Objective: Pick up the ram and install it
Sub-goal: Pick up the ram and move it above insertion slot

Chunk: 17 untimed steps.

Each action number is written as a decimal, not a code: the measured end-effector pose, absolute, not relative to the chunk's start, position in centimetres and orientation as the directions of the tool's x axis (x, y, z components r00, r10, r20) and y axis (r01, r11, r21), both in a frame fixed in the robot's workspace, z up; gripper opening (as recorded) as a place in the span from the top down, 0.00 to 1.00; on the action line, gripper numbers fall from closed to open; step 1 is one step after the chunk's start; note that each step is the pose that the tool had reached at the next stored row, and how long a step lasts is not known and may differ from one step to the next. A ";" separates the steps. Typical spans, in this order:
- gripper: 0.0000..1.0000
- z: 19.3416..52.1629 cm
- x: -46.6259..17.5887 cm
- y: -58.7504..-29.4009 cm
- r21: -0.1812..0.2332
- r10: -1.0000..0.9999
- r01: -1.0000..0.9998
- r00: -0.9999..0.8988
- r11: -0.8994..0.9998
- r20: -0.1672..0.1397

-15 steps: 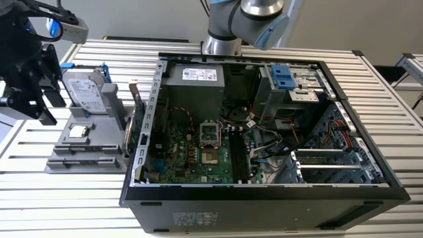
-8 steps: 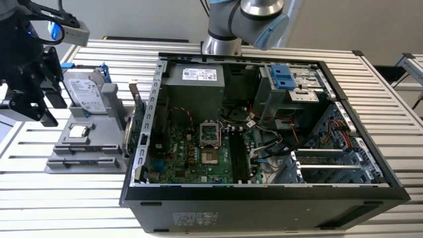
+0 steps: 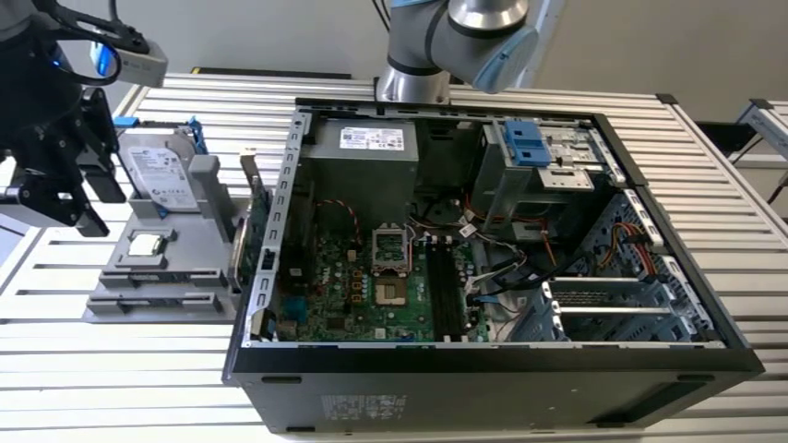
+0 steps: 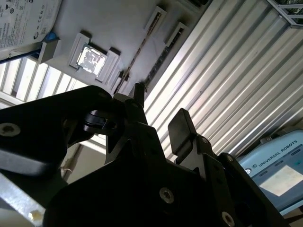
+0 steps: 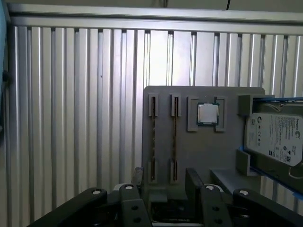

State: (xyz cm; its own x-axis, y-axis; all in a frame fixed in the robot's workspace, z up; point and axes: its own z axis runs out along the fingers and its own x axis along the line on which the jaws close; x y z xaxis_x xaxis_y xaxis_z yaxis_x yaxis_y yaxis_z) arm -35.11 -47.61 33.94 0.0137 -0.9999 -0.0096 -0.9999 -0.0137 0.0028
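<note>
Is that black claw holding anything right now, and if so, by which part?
Nothing. The gripper is open, with an empty gap between its fingers; two memory sticks sit in slots on the grey tray.

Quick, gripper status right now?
Gripper: open, holding nothing. Ram sticks sit in the tray slots.

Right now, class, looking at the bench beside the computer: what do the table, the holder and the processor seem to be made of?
Table: looks like bare metal, probably aluminium, judging by the ribbed slats with a bright sheen.
Holder: matte grey, likely plastic, since the surface is dull and even with no glare.
Processor: its top looks like metal, silvery and reflective.
</note>
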 end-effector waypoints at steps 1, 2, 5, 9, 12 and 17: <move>0.00 33.9 -35.1 -47.6 0.003 -1.000 -1.000 0.014 -0.014 -0.010; 0.00 33.8 -35.1 -47.6 0.003 -1.000 -1.000 0.014 -0.014 -0.010; 0.00 33.6 -35.1 -47.6 0.003 -1.000 -1.000 0.014 -0.014 -0.010; 0.00 33.4 -35.1 -47.6 0.003 -1.000 -1.000 0.014 -0.014 -0.010; 0.00 33.4 -35.1 -47.6 0.003 -1.000 -1.000 0.014 -0.014 -0.009; 0.00 33.2 -35.1 -47.6 0.003 -1.000 -1.000 0.014 -0.014 -0.010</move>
State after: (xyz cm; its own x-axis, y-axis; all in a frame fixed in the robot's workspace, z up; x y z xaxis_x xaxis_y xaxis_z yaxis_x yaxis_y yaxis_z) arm -35.11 -47.57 33.23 0.0137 -0.9999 -0.0097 -0.9999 -0.0137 0.0027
